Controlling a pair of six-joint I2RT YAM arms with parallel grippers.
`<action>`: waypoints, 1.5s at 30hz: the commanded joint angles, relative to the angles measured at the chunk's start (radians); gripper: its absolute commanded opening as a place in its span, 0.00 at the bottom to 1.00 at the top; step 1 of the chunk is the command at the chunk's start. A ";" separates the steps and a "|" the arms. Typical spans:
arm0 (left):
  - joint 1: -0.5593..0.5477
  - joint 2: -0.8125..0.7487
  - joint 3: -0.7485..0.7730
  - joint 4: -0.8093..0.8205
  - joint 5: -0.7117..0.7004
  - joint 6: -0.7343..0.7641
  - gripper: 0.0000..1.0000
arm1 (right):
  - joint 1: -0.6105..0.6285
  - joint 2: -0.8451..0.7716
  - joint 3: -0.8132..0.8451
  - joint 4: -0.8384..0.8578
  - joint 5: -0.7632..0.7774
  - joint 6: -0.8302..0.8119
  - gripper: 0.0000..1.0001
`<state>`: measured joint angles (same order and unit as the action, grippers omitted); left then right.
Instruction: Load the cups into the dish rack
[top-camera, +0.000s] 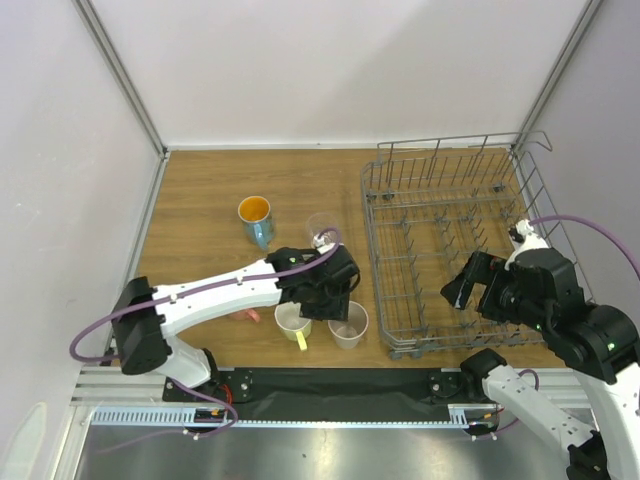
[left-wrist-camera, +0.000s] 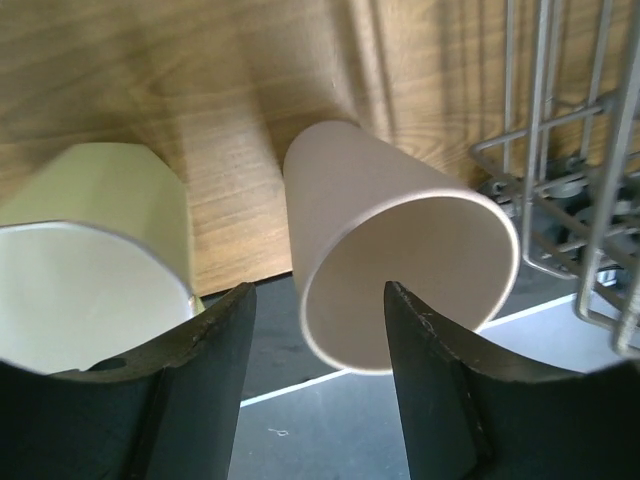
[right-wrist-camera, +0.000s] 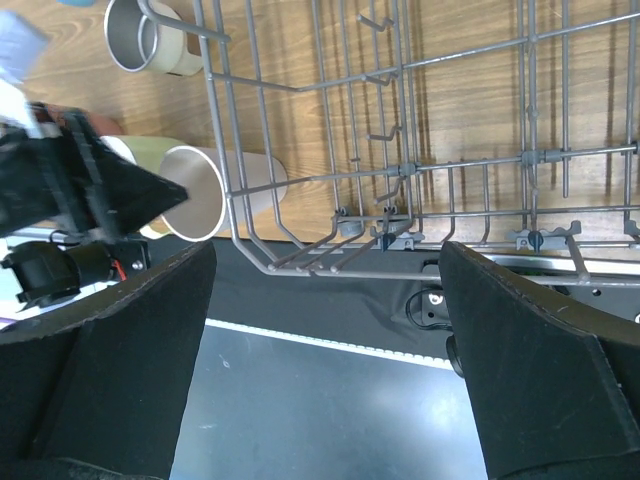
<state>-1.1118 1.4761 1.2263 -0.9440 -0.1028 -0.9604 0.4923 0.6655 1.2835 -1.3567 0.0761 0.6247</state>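
The left gripper (left-wrist-camera: 318, 295) is half-spread and straddles the beige cup's (left-wrist-camera: 400, 200) wall, one finger inside the mouth and one outside. It is not yet pinching; a rim grip likely suits because the yellow cup (left-wrist-camera: 100, 200) stands just beside it, leaving little room around the body. Both cups stand upright near the table's (top-camera: 200, 220) near edge, just off the rack's (top-camera: 440, 240) near-left corner. The right gripper (top-camera: 462, 290) hangs spread wide and empty over the rack's near edge, probably waiting. No cup shows in the rack.
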 joint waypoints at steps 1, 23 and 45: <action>-0.022 0.038 0.022 0.022 0.040 -0.001 0.59 | 0.000 -0.029 0.013 -0.133 0.024 0.012 1.00; -0.028 0.145 -0.037 0.074 0.049 0.029 0.06 | 0.000 -0.030 -0.012 -0.111 -0.013 0.015 1.00; -0.085 -0.315 0.009 -0.202 -0.032 -0.078 0.00 | 0.000 0.012 -0.026 -0.065 -0.070 -0.002 1.00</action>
<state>-1.1893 1.2572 1.1805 -1.1072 -0.1097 -0.9928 0.4923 0.6651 1.2564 -1.3571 0.0242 0.6342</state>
